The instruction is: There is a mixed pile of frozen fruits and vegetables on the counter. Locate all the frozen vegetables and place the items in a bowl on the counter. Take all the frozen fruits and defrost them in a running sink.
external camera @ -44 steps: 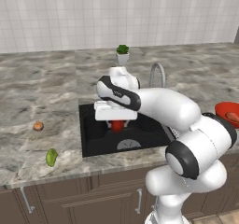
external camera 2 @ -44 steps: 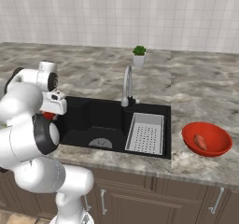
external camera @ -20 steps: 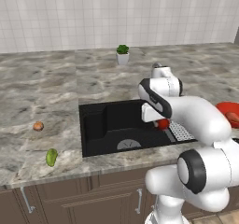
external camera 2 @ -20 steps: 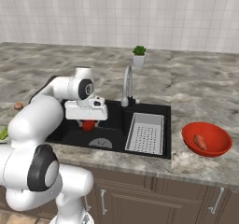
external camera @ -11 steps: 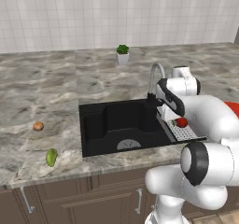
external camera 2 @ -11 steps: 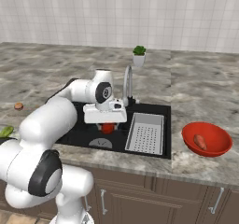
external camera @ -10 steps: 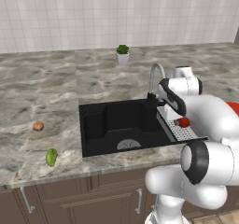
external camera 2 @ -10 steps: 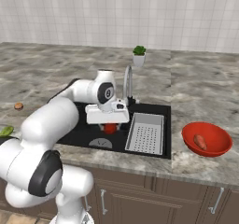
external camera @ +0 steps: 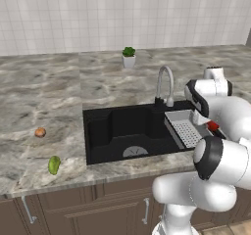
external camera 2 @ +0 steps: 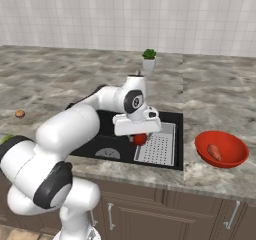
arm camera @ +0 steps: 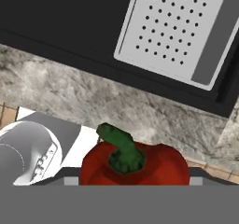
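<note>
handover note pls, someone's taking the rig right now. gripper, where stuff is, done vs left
Gripper: shut on the red pepper, carried over the sink by the grey rack, on the bowl's side.
Bowl: on the counter past the sink, carrot already in it.
Yellow-green fruit and brown ball: on the counter on the other side of the sink, untouched.
Done: carrot in the bowl.
Left: drop the pepper in the bowl, move both fruits into the sink. No water visible from the faucet.
</note>
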